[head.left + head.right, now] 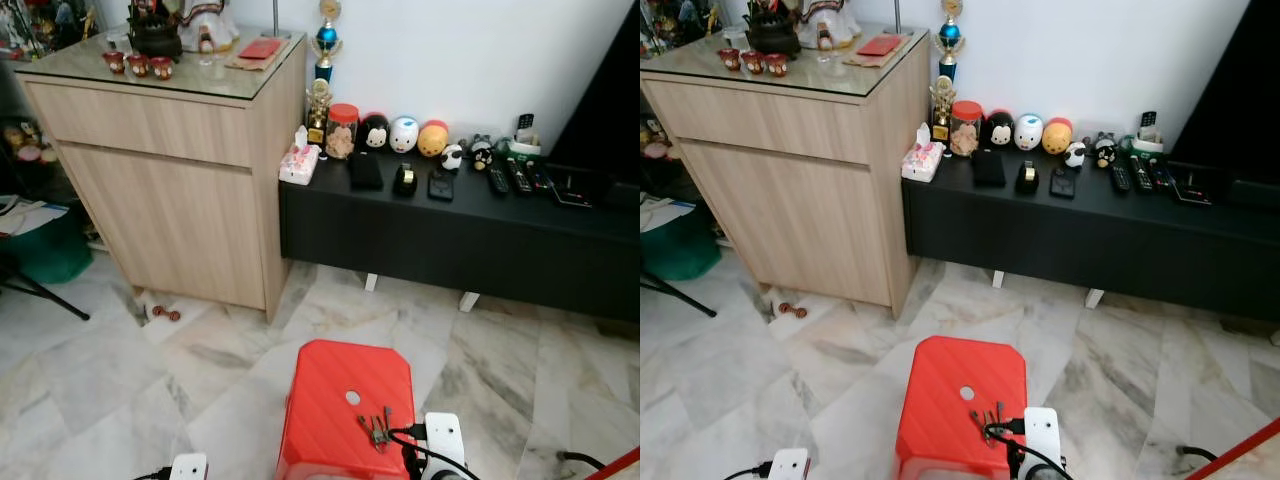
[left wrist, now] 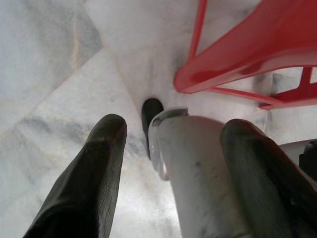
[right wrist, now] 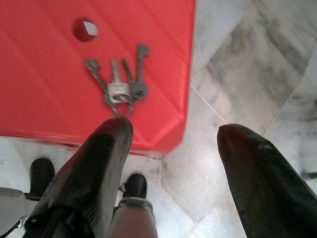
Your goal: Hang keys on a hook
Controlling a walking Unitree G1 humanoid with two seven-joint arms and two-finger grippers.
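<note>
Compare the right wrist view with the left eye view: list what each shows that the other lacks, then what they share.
Right wrist view alone: the right gripper, fingers apart, above the stool's edge, and the separate keys fanned on their ring.

Left eye view alone: the wooden cabinet, the black TV bench with figurines and remotes, and the white wall.

Shared: the red stool with its hole, the keys, and the marble floor.
</note>
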